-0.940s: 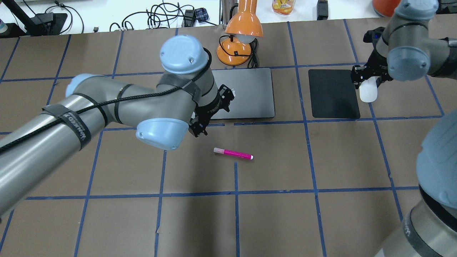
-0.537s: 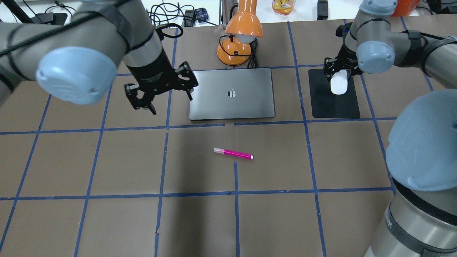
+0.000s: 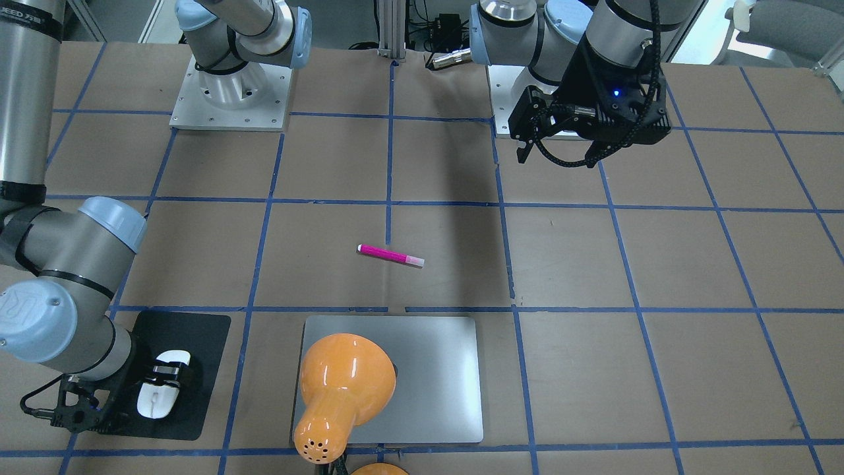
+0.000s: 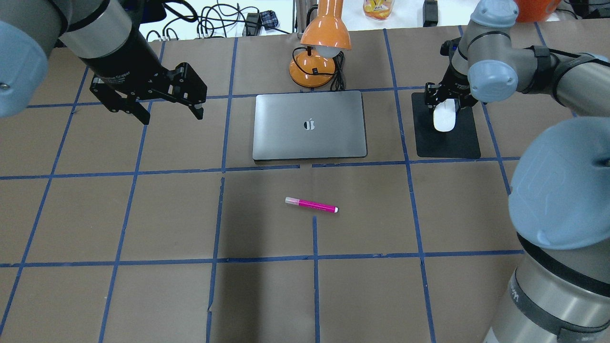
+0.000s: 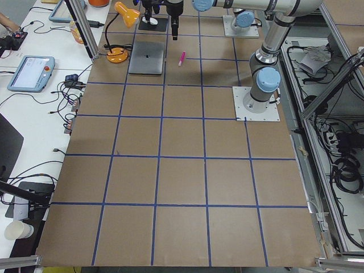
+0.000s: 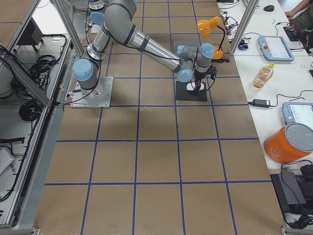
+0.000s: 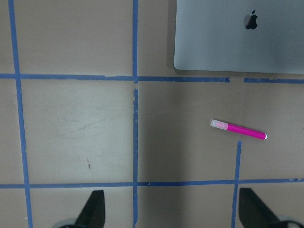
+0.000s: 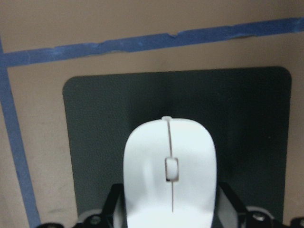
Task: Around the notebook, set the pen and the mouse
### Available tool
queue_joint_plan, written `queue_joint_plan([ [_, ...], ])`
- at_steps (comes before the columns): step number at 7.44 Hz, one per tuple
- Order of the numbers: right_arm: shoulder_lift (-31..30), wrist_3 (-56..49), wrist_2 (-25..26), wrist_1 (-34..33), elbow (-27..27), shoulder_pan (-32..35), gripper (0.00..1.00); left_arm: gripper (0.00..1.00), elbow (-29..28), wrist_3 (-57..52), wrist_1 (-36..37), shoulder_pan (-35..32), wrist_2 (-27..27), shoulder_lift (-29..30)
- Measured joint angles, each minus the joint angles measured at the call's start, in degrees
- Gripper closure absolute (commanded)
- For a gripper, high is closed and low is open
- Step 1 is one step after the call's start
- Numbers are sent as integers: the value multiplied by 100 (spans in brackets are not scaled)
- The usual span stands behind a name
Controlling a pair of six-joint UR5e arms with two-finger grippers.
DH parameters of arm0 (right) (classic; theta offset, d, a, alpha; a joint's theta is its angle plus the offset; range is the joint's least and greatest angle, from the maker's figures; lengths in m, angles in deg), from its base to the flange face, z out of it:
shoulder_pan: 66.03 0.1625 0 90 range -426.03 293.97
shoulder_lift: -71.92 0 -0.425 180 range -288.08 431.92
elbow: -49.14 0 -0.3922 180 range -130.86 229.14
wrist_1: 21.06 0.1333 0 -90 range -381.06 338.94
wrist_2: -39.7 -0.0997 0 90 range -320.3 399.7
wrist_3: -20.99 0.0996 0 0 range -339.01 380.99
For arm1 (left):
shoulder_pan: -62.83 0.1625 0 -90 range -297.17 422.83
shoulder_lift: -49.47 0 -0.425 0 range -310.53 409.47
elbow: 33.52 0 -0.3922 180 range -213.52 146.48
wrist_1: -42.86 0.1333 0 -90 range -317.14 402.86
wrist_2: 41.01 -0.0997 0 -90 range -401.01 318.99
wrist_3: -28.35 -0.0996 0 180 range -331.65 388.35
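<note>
The magenta pen (image 4: pixel 311 206) lies flat on the brown table in front of the silver notebook (image 4: pixel 310 125), apart from it; the wrist view shows the pen (image 7: pixel 238 129) below the notebook (image 7: pixel 237 35). My left gripper (image 4: pixel 170 114) hangs open and empty, left of the notebook and well above the table. My right gripper (image 4: pixel 444 102) is shut on the white mouse (image 4: pixel 444 116) over the black pad (image 4: pixel 448 140) right of the notebook. In the right wrist view the mouse (image 8: pixel 170 171) sits between the fingers. Whether it touches the pad I cannot tell.
An orange desk lamp (image 4: pixel 319 47) stands just behind the notebook, with its head over the notebook's far edge. Cables and a bottle lie beyond the table's far edge. Blue tape lines grid the brown surface.
My left arm has swung away from the notebook to the far left, gripper still open. My right gripper has carried the mouse leftward from the pad's right edge to over the pad.
</note>
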Motion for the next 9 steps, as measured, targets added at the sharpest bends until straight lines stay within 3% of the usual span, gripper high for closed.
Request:
queue_joint_plan([
  [2, -24, -17, 8, 70, -2, -5, 0, 0, 58, -31, 70, 4, -2, -43],
  [4, -314, 21, 41, 604, 20, -10, 0, 0, 72, -31, 78, 6, -2, -52],
  [9, -2307, 545, 173, 2826, -2, 334, 0, 0, 75, -28, 83, 23, -6, -56],
])
